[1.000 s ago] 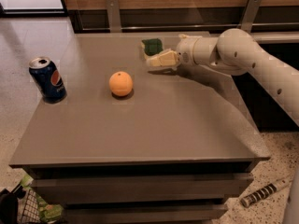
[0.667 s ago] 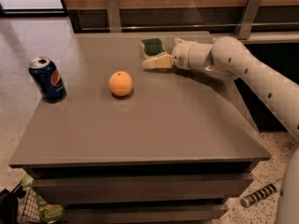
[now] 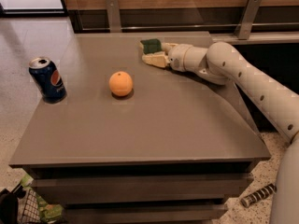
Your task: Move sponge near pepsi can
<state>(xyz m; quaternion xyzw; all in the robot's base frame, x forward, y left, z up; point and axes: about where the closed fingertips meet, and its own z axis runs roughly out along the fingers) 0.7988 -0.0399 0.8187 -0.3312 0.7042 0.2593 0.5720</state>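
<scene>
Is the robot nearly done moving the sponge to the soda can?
Not yet. The sponge sits at the far edge of the table, with the gripper right at it. The pepsi can stands far off at the left, past the orange. Lifting and carrying remain.

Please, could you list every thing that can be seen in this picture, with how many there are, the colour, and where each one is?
sponge: one, dark green top, far edge of the table, right of centre
pepsi can: one, dark blue with a silver top, upright near the table's left edge
orange: one, orange, on the table between the can and the sponge
table: one, grey-brown, centre of the view
metal brackets: two, grey, on the wall behind the table
striped cylinder: one, dark and light, floor at lower right
arm: one, cream, reaching in from the right
end effector: one, cream, low at the sponge
</scene>
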